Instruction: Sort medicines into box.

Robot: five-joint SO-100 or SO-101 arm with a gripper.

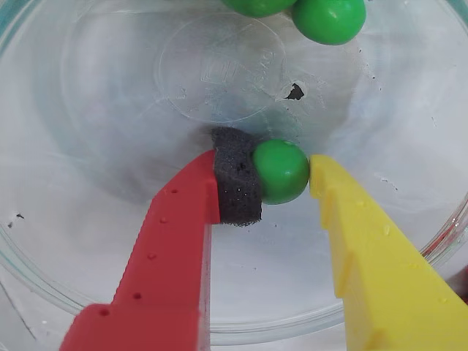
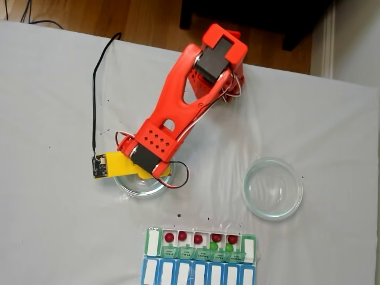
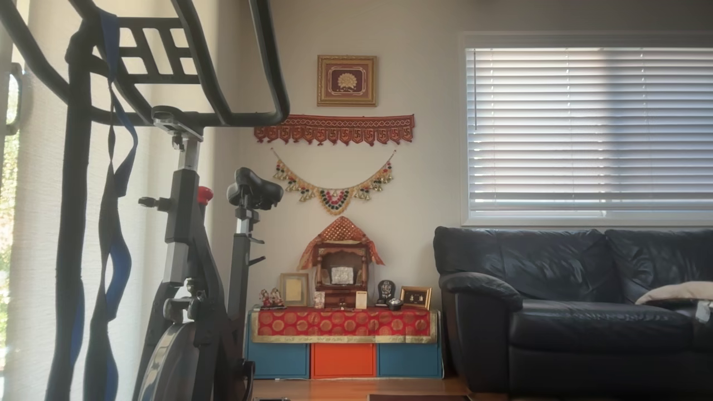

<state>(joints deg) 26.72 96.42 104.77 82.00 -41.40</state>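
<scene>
In the wrist view, the gripper (image 1: 281, 175) pinches a glossy green ball (image 1: 281, 171) between the red finger's black foam pad (image 1: 235, 177) and the ridged yellow finger (image 1: 380, 263), inside a clear round dish (image 1: 110, 146). In the fixed view, the pill organizer (image 2: 202, 255) lies nearby on white cloth (image 2: 53, 237).

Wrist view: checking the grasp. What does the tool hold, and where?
A green ball, pinched at its sides between the foam pad and the yellow finger.
</scene>
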